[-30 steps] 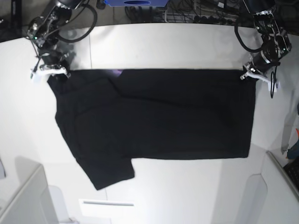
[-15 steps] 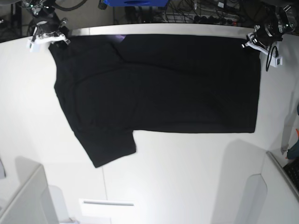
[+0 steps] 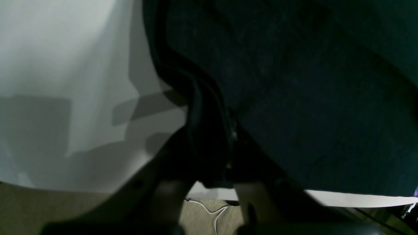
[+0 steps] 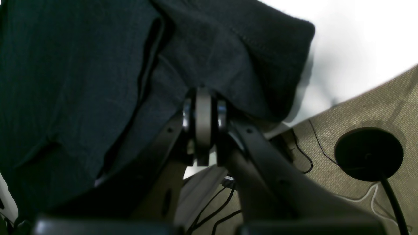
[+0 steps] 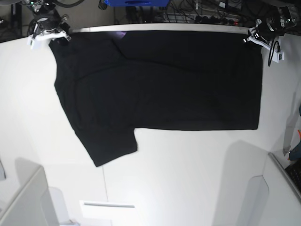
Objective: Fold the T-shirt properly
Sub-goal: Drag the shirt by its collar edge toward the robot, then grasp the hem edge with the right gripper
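Note:
The black T-shirt (image 5: 160, 80) lies spread flat across the white table (image 5: 188, 179), plain side up. One sleeve (image 5: 110, 146) sticks out toward the front left. A small purple patch (image 5: 120, 34) peeks out at its far edge. My right gripper (image 5: 51, 36) is shut on the shirt's far left corner. The right wrist view shows that gripper (image 4: 203, 107) with black cloth bunched between its jaws. My left gripper (image 5: 255, 39) is shut on the far right corner. In the left wrist view the left gripper (image 3: 210, 169) pinches a dark fold of the hem.
The shirt's far edge lies along the table's back edge (image 5: 188, 27), with cables and a blue box (image 5: 136, 3) behind it. White panels stand at the front left (image 5: 23, 202) and front right (image 5: 277, 188). Carpet floor (image 4: 359, 107) shows past the edge.
Both grippers have drawn the shirt's far edge back toward the table's rear edge. The whole shirt slid away with them and lies stretched flatter.

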`<action>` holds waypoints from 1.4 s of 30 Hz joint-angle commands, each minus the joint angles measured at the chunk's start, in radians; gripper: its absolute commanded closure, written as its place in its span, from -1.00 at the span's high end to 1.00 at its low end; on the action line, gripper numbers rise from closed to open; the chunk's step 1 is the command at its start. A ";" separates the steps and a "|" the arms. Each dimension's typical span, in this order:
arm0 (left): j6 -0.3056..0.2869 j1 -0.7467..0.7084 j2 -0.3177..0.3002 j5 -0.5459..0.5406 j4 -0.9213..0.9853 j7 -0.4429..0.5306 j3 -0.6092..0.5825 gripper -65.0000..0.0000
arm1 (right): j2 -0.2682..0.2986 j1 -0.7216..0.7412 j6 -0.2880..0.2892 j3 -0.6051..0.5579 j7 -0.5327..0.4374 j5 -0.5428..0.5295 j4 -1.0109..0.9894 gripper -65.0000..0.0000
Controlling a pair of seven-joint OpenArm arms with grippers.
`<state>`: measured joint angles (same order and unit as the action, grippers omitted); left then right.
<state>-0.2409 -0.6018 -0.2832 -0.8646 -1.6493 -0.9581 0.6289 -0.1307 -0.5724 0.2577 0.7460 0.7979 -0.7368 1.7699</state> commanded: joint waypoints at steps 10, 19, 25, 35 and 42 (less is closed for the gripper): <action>0.005 -0.037 -0.006 0.034 -0.019 -0.034 0.124 -0.76 | 0.003 -0.039 0.005 0.004 -0.015 -0.017 0.037 0.02; 0.004 -0.020 -0.003 0.032 -0.130 -0.032 0.153 1.00 | -0.002 -0.047 0.005 0.007 -0.019 -0.019 0.118 0.04; 0.004 -0.010 -0.001 0.028 -0.246 -0.034 0.225 1.00 | 0.006 0.013 0.005 0.077 -0.087 -0.010 0.180 0.05; 0.004 0.013 -0.095 -0.153 -0.223 -0.034 0.435 -0.23 | 0.270 0.532 0.005 -0.239 0.056 -0.007 -0.094 0.05; 0.004 0.036 -0.112 -0.155 -0.199 -0.034 0.438 -1.00 | 0.316 0.909 0.005 -0.480 -0.016 0.196 -0.580 0.05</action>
<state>-0.2333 -0.5598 -0.3729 -1.0031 -1.8339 -1.0130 1.0550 0.1818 0.3237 0.2535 0.2661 0.7841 -0.5140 1.1683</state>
